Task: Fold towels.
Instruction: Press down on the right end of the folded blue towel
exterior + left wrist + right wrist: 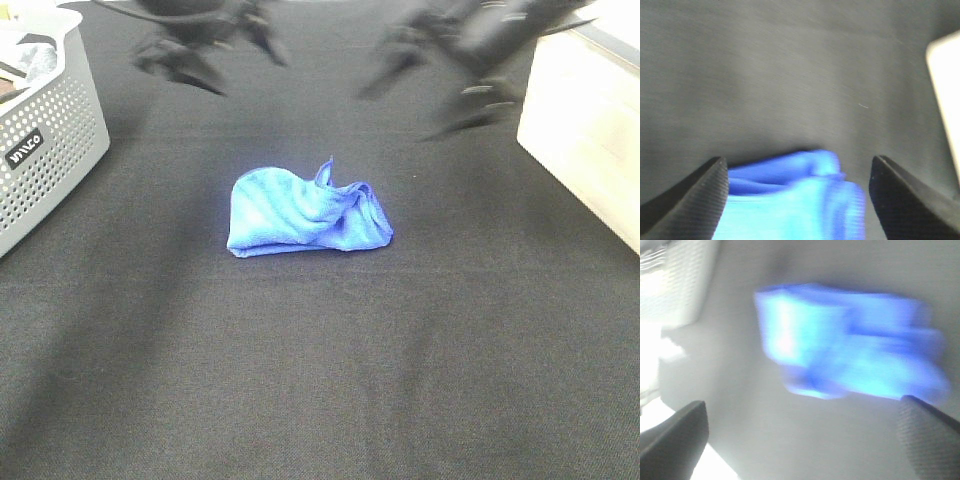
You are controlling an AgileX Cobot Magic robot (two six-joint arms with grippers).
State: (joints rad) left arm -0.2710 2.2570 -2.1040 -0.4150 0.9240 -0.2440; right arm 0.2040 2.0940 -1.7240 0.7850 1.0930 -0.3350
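A crumpled blue towel [305, 212] lies in a loose heap on the black table, near the middle. It also shows in the left wrist view [795, 200] and, blurred, in the right wrist view [850, 345]. My left gripper [205, 55] is at the far left of the table, blurred by motion, open and empty, with its fingers [687, 202] wide apart and the towel seen between them. My right gripper [450, 85] is at the far right, also blurred, open and empty, its fingers [675, 437] spread wide, apart from the towel.
A grey perforated basket [45, 140] holding cloths stands at the left edge; it also shows in the right wrist view [675, 280]. A pale wooden box [590, 130] stands at the right edge. The black tabletop [320, 380] spreads in front of the towel.
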